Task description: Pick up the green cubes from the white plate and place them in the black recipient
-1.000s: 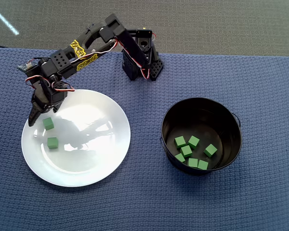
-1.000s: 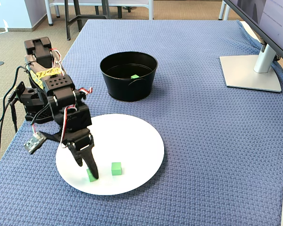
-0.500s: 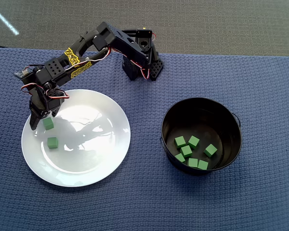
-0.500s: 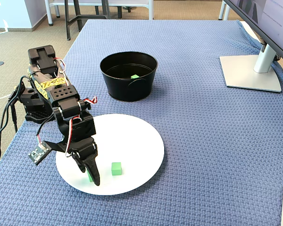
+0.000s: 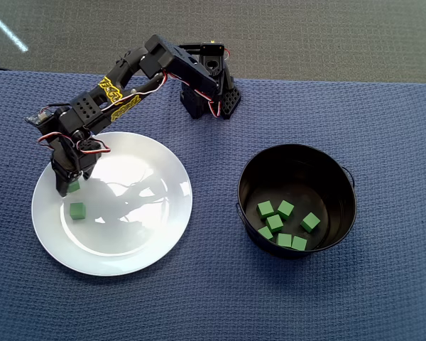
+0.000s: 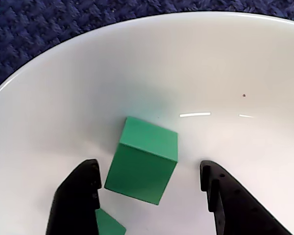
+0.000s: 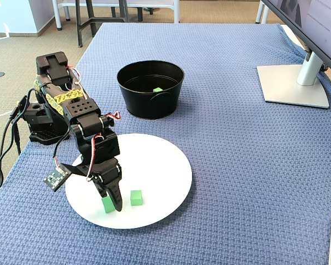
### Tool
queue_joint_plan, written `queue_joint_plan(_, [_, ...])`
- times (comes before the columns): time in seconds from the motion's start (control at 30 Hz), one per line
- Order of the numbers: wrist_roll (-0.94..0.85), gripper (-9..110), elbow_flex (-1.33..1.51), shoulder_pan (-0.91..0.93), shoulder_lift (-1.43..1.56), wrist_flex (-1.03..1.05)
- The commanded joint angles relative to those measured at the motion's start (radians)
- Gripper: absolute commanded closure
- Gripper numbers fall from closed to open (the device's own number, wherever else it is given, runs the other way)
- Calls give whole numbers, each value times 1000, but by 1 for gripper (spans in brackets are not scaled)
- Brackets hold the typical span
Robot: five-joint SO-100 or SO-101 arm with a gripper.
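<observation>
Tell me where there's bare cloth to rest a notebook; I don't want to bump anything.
The blue cloth is bare between the black pot and the monitor stand, and in front of the white plate too. It is crowded on the plate's left side in the fixed view, where the gripper straddles a green cube.

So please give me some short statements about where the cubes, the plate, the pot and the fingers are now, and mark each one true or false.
1. Two green cubes lie on the white plate. True: one cube lies free, the other cube sits between the fingers.
2. The black pot is empty. False: it holds seven green cubes.
3. The gripper is open around a cube. True: in the wrist view the cube sits apart from the right finger.
4. The gripper hangs above the pot. False: it is over the plate.
5. A monitor stand stands on the blue cloth. True.
</observation>
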Motion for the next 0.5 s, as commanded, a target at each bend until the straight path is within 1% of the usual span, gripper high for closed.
queue_joint_plan(0.0, [17, 89, 3, -9, 94, -18])
queue_joint_plan(0.3, [28, 94, -8, -2, 97, -35])
queue_joint_plan(0.47, [34, 101, -25, 2, 97, -32])
